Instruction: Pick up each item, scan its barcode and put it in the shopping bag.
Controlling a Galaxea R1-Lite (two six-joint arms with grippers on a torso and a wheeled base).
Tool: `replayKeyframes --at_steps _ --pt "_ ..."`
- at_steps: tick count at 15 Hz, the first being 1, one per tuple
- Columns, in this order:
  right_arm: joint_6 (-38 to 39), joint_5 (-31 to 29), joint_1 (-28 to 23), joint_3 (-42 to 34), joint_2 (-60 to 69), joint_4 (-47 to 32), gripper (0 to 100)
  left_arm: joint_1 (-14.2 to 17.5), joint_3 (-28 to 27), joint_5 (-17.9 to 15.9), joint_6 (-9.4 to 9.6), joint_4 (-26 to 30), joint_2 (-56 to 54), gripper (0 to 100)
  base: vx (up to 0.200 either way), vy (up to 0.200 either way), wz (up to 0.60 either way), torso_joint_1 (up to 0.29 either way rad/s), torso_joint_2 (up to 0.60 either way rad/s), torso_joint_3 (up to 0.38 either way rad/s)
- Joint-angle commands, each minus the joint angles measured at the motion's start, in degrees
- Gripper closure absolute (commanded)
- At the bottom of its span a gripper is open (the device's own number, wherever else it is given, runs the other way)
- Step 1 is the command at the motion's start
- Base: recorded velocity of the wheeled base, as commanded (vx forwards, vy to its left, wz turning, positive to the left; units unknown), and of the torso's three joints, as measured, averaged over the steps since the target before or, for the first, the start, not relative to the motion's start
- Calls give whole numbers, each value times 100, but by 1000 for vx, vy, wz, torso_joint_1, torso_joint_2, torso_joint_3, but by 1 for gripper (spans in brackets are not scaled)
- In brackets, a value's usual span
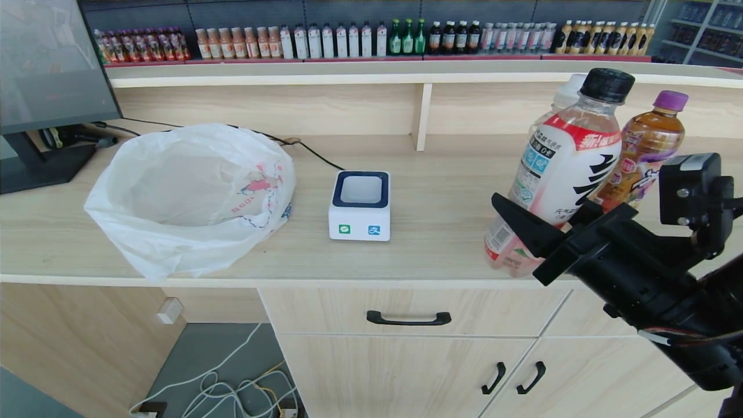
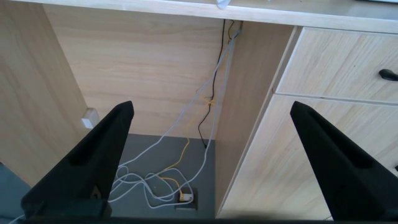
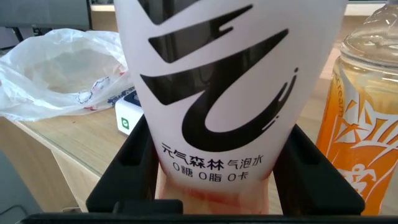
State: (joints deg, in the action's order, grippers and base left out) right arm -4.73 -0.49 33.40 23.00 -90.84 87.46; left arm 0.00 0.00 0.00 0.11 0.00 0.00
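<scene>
The right gripper (image 1: 540, 210) is clenched low on the black-capped, white-labelled plastic bottle (image 1: 572, 154), which leans at three o'clock from the small white box scanner (image 1: 360, 204). Held so low, it could swing and knock the purple-capped amber bottle (image 1: 644, 148) just behind. The crumpled white plastic shopping bag (image 1: 145, 232) slumps at the scanner's nine o'clock. The left gripper (image 2: 212, 109) is spread wide in front of the counter, at about table-top height.

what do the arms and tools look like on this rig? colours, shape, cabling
Both tools are matte black, each with two wedge-shaped fingers tapering to blunt tips: the left tool and the right tool. The right arm is black too, with a boxy block showing silver screws and thin red and white cables at the wrist. No markings visible.
</scene>
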Motion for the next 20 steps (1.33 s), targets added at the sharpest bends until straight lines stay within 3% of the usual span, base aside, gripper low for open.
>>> replayKeyframes --at_steps 1,15,20 --pt "-2 5 0 20 -56 8 100 0 0 0 -2 0 0 0 0 0 0 0 0 0" --pt "-28 -4 -44 275 -65 61 100 0 0 0 -37 0 0 0 0 186 0 3 3 2" --pt "-63 5 -150 301 -56 61 100 0 0 0 -20 0 0 0 0 0 0 0 0 0"
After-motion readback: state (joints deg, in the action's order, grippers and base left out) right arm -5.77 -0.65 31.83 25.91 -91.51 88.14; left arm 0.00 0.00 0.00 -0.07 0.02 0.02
